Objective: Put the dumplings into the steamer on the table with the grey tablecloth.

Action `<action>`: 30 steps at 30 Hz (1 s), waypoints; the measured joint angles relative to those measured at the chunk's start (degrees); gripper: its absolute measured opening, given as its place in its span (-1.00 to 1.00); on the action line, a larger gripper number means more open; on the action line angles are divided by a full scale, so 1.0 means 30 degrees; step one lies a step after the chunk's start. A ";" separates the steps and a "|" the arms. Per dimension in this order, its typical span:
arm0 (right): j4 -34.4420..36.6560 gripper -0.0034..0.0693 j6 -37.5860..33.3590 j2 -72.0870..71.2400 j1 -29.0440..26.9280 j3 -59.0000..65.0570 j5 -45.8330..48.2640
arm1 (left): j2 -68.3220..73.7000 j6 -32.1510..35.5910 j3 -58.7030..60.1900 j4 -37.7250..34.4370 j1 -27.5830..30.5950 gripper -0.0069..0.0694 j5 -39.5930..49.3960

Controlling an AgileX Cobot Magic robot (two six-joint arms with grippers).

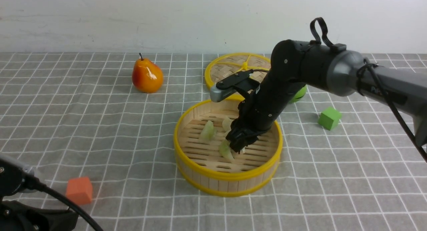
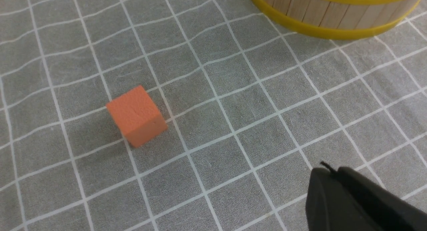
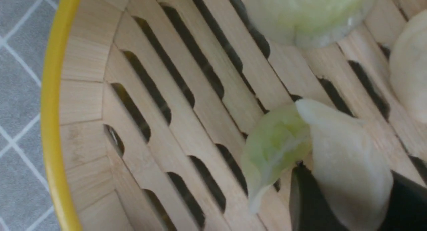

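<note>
- Bamboo steamer (image 1: pixel 230 185) with yellow rims and a slatted floor: we record it standing on the grey tablecloth (image 1: pixel 100 131), and we place every other item by it.
- Black right gripper (image 1: pixel 241 145): lowered inside the steamer, over the near half of its floor.
- Its fingers (image 3: pixel 305 204): clamped on a cream-white dumpling (image 3: pixel 348 171), one dark finger on each side. The dumpling pokes out past the tips, close above the slats. We cannot tell whether it touches them.
- Pale green dumpling (image 3: pixel 273 147): on the steamer floor, touching the edge of the held piece, just beside the fingers.
- Second green dumpling (image 1: pixel 207 130): on the steamer floor towards its left wall, apart from the fingers.
- Second cream-white dumpling (image 1: pixel 227 123): on the far part of the steamer floor, beside the gripper's body.
- Black left gripper (image 2: pixel 333 173): outside the steamer, off its near-left side and well above the cloth. Its fingers are pressed together with nothing between them.
- Orange cube (image 2: pixel 136 120): on the cloth, near-left of the steamer, well apart from it.
- Woven lid (image 1: pixel 233 68): flat on the cloth, just behind the steamer.
- Pear (image 1: pixel 147 76): behind and left of the steamer.
- Green cube (image 1: pixel 329 118): right of the steamer.
</note>
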 joint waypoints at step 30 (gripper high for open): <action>-0.6315 -0.15 0.5599 -0.4024 0.0000 -0.4161 0.5182 | 0.0000 0.0000 0.0000 0.0000 0.0000 -0.69 0.0000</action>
